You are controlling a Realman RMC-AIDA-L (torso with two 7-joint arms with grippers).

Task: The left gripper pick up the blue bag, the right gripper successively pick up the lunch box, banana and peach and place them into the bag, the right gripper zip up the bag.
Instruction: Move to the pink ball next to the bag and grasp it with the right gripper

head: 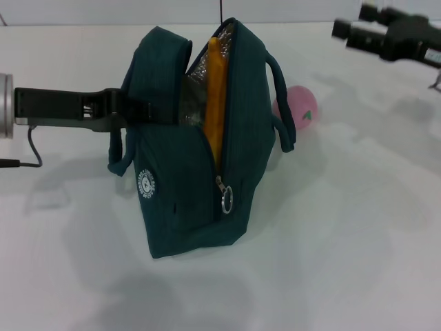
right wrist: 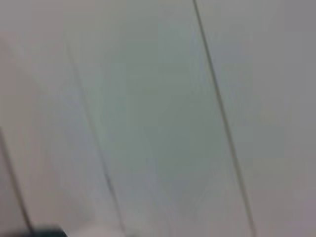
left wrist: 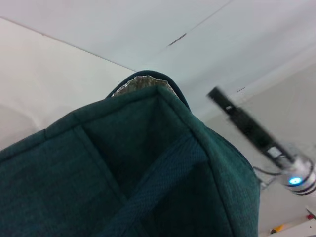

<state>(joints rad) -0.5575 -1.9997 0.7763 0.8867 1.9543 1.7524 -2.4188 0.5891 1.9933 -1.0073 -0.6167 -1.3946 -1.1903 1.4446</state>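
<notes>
I hold the blue bag (head: 200,145) upright on the worktop (head: 344,262), left gripper (head: 127,109) clenched on its side, banana (head: 215,103) inside (lunch box unseen), peach (head: 298,105) outstanding behind it, zip undone, right gripper (head: 358,31) raised, fingers wide open.

worktop (head: 331,262): plain white, soft shadows lying across it
wall (head: 103,10): pale, running behind the worktop's far edge
light: falling evenly

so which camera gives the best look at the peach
The head view. The peach sits in plain sight on the table, just beyond the blue bag on the robot's right, partly hidden by the bag's handle. The left wrist view shows only bag fabric and the far-off right arm; the right wrist view shows no peach at all.
</notes>
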